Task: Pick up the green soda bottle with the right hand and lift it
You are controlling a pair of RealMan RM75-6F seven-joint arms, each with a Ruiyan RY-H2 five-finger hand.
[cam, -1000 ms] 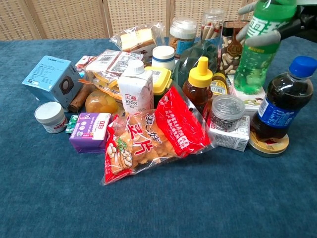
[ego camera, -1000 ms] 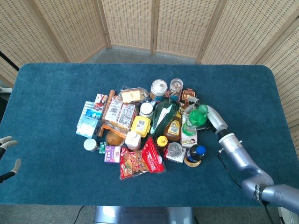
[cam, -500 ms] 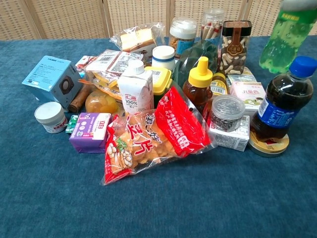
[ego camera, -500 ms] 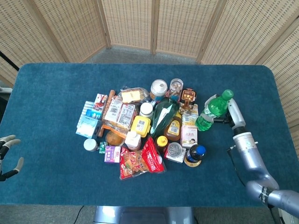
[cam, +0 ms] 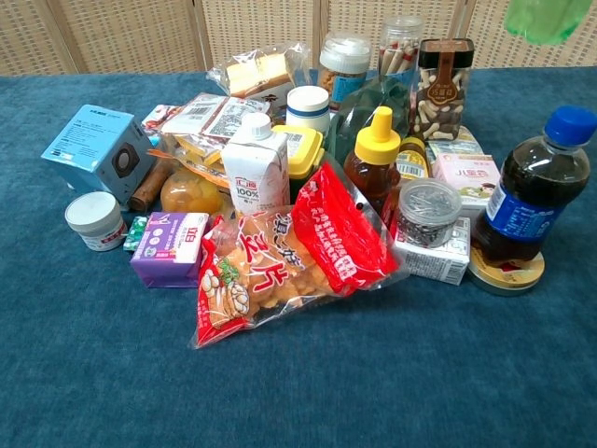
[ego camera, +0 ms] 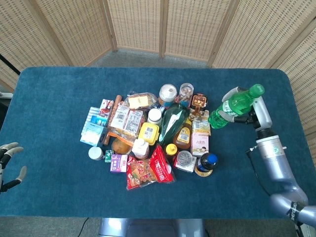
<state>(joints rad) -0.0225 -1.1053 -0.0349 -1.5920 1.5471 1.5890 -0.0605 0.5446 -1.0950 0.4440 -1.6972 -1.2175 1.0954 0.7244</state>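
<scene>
The green soda bottle (ego camera: 235, 105) is tilted in the air to the right of the pile, cap toward the upper right. My right hand (ego camera: 253, 109) grips it around the upper body, well above the blue cloth. In the chest view only the bottle's green bottom (cam: 548, 19) shows at the top right edge; the hand itself is out of that frame. My left hand (ego camera: 9, 165) rests at the far left edge of the head view, fingers apart and holding nothing.
A heap of groceries fills the table's middle: a dark cola bottle (cam: 525, 198), a honey bottle (cam: 377, 159), a red snack bag (cam: 289, 252), a milk carton (cam: 256, 168), jars and boxes. The blue-covered table (ego camera: 54, 89) is ringed by wicker screens.
My right hand has lifted the green bottle up and to the right, away from the pile; in the chest view it rose almost out of frame. The left hand barely shifted.
</scene>
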